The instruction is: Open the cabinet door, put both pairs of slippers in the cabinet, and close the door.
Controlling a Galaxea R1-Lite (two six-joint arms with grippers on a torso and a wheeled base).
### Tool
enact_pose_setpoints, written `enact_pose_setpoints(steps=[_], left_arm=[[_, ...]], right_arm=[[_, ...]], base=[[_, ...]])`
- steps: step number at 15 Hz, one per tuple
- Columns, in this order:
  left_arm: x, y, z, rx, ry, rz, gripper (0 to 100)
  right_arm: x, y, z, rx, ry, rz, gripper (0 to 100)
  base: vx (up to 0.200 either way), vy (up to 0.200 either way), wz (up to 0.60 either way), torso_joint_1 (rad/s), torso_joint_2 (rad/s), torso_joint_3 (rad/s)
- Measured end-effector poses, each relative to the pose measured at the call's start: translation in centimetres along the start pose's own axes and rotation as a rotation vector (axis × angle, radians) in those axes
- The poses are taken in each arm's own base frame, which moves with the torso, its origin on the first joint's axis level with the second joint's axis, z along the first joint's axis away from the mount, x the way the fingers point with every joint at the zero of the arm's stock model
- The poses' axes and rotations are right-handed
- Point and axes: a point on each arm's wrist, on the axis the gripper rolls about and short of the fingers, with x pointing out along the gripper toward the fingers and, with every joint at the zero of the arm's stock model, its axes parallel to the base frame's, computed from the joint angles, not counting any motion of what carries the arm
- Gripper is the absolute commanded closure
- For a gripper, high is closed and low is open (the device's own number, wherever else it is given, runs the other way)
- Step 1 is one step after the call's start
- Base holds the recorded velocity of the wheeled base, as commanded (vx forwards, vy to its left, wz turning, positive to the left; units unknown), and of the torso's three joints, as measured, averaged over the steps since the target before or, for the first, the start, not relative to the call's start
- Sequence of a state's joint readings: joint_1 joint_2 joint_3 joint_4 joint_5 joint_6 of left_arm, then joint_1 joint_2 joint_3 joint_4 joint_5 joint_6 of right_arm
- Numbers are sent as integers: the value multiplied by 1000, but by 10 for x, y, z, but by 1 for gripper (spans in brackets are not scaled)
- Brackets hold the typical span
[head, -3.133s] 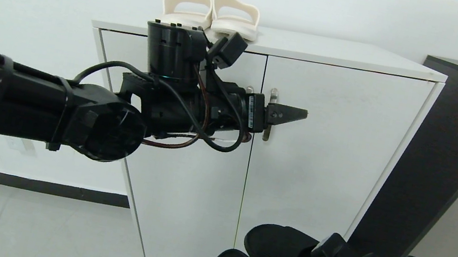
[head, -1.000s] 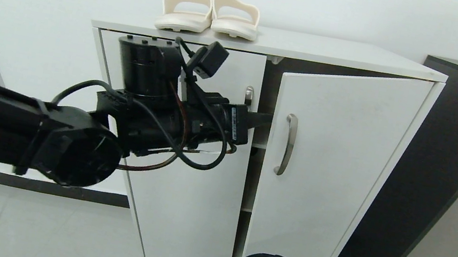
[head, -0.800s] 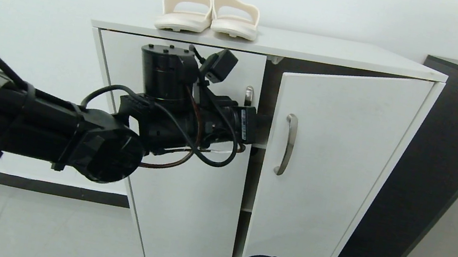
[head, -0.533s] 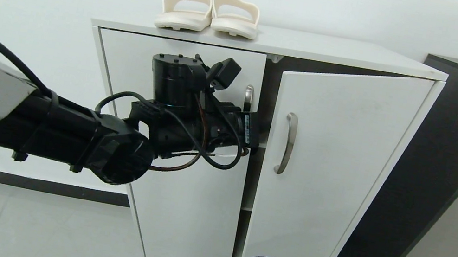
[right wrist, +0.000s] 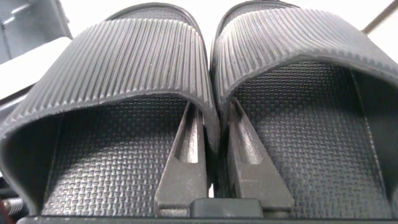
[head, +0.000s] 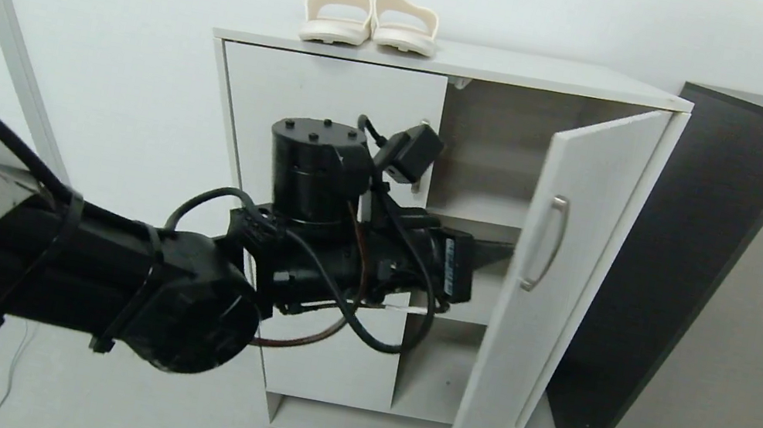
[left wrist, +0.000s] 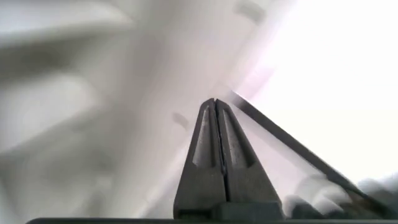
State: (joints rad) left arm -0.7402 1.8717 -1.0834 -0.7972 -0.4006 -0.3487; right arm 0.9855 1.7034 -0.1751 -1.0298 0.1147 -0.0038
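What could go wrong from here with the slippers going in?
1. The left hand and its arm sit across the cabinet opening beside the partly open door; the black slippers could hit them.
2. The right hand pinches only the two adjoining strap edges; one slipper may slip.

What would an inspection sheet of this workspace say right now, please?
Surface: cabinet top, white, carrying the beige slippers.
Job's things: beige slippers side by side; black slippers held low in front; right door open; left door shut.
Clutter: nothing seen.
Grippers: left gripper shut, tip before the open compartment; right gripper shut on the black slippers' inner edges.
Cables: black loops on the left arm.
Surroundings: white wall; dark cabinet to the right.
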Motion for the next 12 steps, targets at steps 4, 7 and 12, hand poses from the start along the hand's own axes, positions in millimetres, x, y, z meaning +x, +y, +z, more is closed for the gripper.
enact_pose_setpoints(steps=[4,7,12], left_arm=[[-2,-16,1,26,-56,-54,100],[-28,3,9,29,-76,30,100],[-104,-4,28,31,-106,199,100]], right_arm=[[0,0,-2,0,6,-1,100],[4,-13,6,32,-20,-61,100],[29,-57,41,227,-163,-435,100]], base=[[-50,0,0,1,1,1],[0,0,0,0,0,0],[0,0,0,0,0,0]])
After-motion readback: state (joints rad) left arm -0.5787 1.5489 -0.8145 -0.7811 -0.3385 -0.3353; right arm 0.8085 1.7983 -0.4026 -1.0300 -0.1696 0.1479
